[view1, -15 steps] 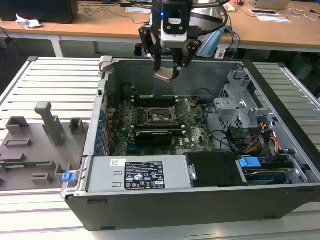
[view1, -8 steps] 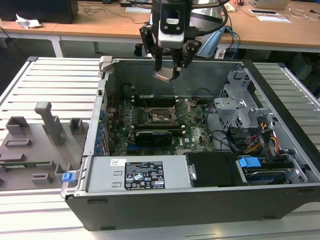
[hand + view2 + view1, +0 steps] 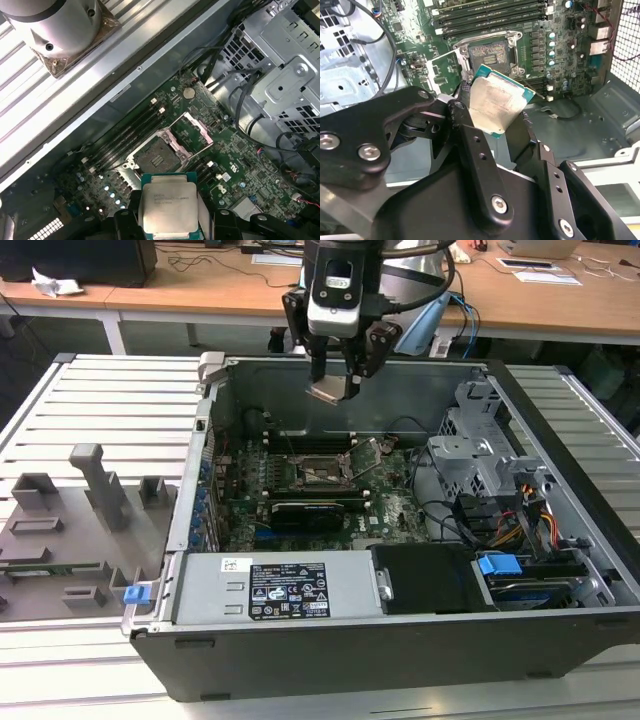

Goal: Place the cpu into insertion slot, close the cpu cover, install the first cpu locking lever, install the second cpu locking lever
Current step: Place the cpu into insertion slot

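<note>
Colleague: Status of the cpu (image 3: 167, 210), please?

Me: I have it pinched in the end effector (image 3: 335, 388), with the two fingers (image 3: 466, 125) pressing on opposite edges. I hold it by the edges so that the pale face and the underside are free and nothing sits below it.

Colleague: And the socket?

Me: The insertion slot (image 3: 157, 155) lies bare on the green board (image 3: 395, 510), inside the open computer case (image 3: 300, 650) that stands on the slatted desk (image 3: 100, 400). The cpu cover (image 3: 196, 131) is folded up to one side, I think so that the dark square can be reached from above. The cpu does not touch the slot. It hangs well above it, about at the height of the case's rim in the exterior view.

Colleague: How is the arm standing?

Me: The wrist reaches down from above, near the far wall of the case, with the fingers pointing toward the board. In the exterior view the cpu looks a little tilted, not flat to the board. I judge it is close to over the slot but not exactly centred. The locking levers I cannot make out with certainty.
</note>
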